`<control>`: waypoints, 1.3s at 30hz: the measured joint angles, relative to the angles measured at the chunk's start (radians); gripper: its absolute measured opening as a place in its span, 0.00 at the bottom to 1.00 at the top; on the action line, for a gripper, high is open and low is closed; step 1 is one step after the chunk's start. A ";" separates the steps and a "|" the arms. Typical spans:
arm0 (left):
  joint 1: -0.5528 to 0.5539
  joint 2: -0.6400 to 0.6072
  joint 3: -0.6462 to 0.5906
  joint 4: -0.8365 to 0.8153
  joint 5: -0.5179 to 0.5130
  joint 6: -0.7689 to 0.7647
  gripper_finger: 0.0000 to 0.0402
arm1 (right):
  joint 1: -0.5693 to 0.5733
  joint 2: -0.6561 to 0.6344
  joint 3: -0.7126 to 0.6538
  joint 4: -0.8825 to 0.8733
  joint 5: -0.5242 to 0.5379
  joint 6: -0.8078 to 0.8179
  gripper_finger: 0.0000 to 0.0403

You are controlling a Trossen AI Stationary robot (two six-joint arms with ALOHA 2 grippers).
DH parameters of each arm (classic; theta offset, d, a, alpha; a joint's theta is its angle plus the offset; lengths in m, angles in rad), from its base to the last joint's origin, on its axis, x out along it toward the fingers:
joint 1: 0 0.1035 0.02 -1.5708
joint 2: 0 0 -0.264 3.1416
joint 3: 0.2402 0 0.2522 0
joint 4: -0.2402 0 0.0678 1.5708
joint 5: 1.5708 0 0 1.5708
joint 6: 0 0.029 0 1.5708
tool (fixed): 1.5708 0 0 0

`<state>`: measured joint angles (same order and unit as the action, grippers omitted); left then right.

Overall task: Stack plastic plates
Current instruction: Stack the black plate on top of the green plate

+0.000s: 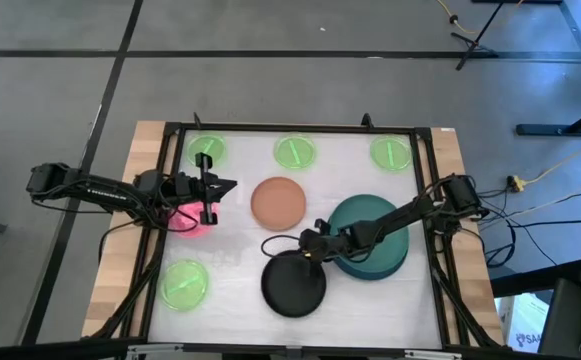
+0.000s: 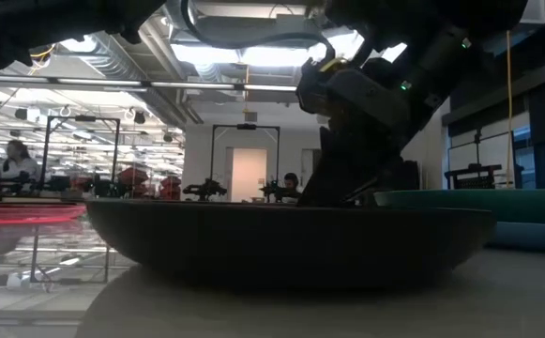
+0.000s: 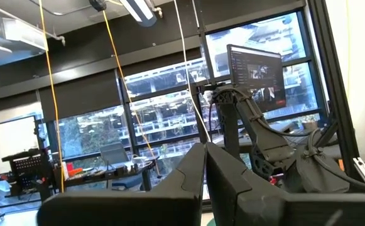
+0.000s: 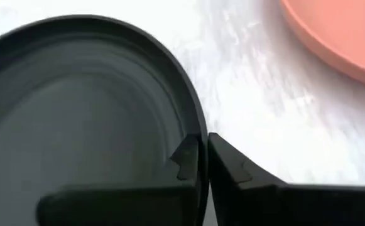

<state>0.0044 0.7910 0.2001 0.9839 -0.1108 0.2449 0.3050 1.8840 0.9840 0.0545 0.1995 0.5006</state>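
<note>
The black plate (image 1: 292, 285) lies near the table's near edge and fills the low view (image 2: 281, 239). My right gripper (image 1: 310, 250) is shut on its far rim. Just right of it sits the large dark green plate (image 1: 368, 235). The tan-orange plate (image 1: 278, 202) rests flat at the table's middle. My left gripper (image 1: 228, 186) hovers shut and empty, pointing level toward the right (image 3: 205, 160), above the small pink plate (image 1: 192, 218). Three lime-green plates (image 1: 295, 152) line the far edge, and one (image 1: 184, 283) lies near left. My right gripper (image 4: 202, 147) pinches the black plate's rim (image 4: 191, 119) on its far side, one finger inside the plate (image 4: 183, 157) and one outside. The fingers slant down from the right. The plate stays level; whether its base is on the table I cannot tell.
The right arm (image 1: 400, 215) reaches across the dark green plate. A black frame (image 1: 300, 130) runs round the white work surface. Bare surface lies between the black plate and the near-left green plate. People sit in the room beyond the table (image 2: 14, 160).
</note>
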 joint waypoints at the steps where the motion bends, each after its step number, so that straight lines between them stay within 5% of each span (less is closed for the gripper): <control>1: 0.000 0.000 0.000 0.000 0.000 0.000 0.02 | 0.000 0.000 0.000 0.000 0.009 -0.006 0.02; 20: 0.000 0.000 0.000 -0.004 0.000 -0.006 0.02 | 0.002 -0.117 0.000 -0.033 0.054 -0.114 0.01; 39: 0.000 0.000 0.000 -0.003 0.000 -0.006 0.02 | 0.003 -0.662 0.000 -0.736 0.196 -0.066 0.00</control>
<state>0.0040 0.7910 0.2001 0.9810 -0.1108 0.2390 0.3080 1.2223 0.9840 -0.6819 0.3954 0.4349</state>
